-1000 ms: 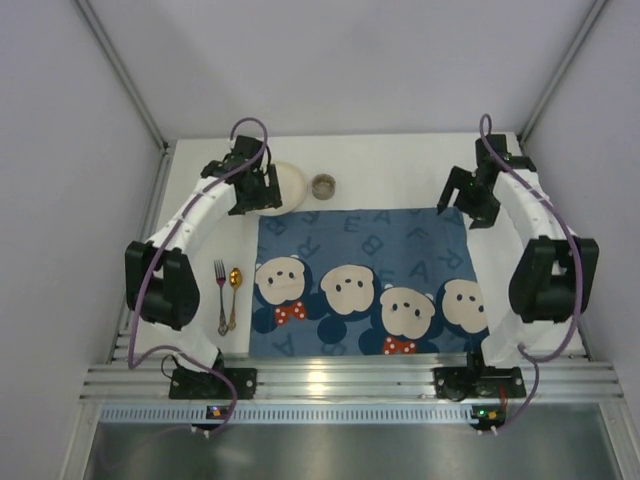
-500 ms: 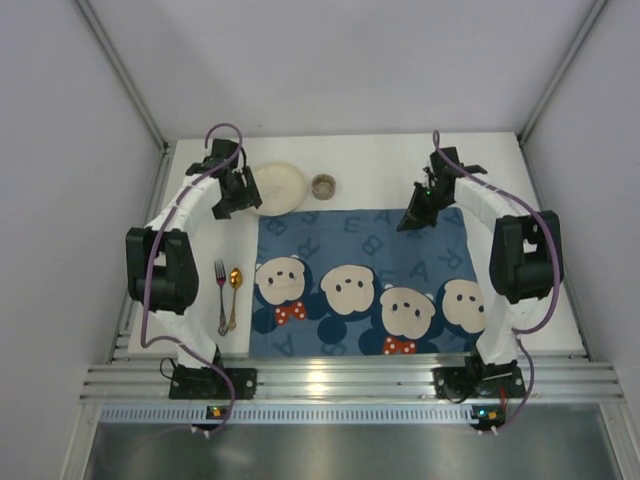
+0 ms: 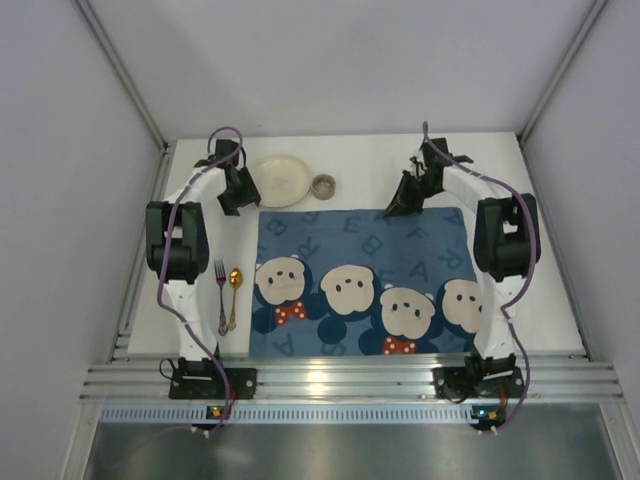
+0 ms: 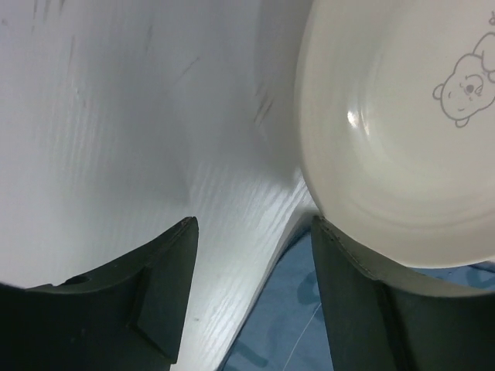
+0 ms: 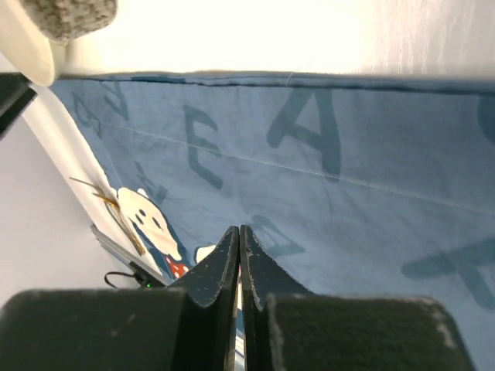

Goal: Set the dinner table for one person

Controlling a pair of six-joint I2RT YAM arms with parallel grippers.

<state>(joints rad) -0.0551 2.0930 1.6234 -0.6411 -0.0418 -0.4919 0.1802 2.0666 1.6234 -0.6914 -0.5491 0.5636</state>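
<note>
Upper middle of the top view: white worktop, plain and matte, spanning from the rear wall down to the arm bases at the bottom edge. It carries everything listed below.

- Blue placemat with bear faces and letters, lying flat at centre frame.
- Cream plate just above the mat's upper left corner. It has a small bear drawing inside, seen in the left wrist view.
- Small speckled cup just right of the plate. Contact between the 2 cannot be told.
- Fork and gold spoon, side by side on bare worktop left of the mat. The fork is the outer one, and both heads point toward the top of the frame.

Left claw sits at the plate's left edge. Left wrist view: the 2 dark fingers stand apart, so the jaws are open. The gap shows bare worktop and a corner of blue mat. The plate rim meets the right-hand finger in that view; whether it touches cannot be told.

Right claw is low over the mat's upper edge, right of centre. Right wrist view: both fingers are pressed together, so the jaws are closed, with the tips over blue cloth. Whether any cloth is pinched cannot be told.
</note>
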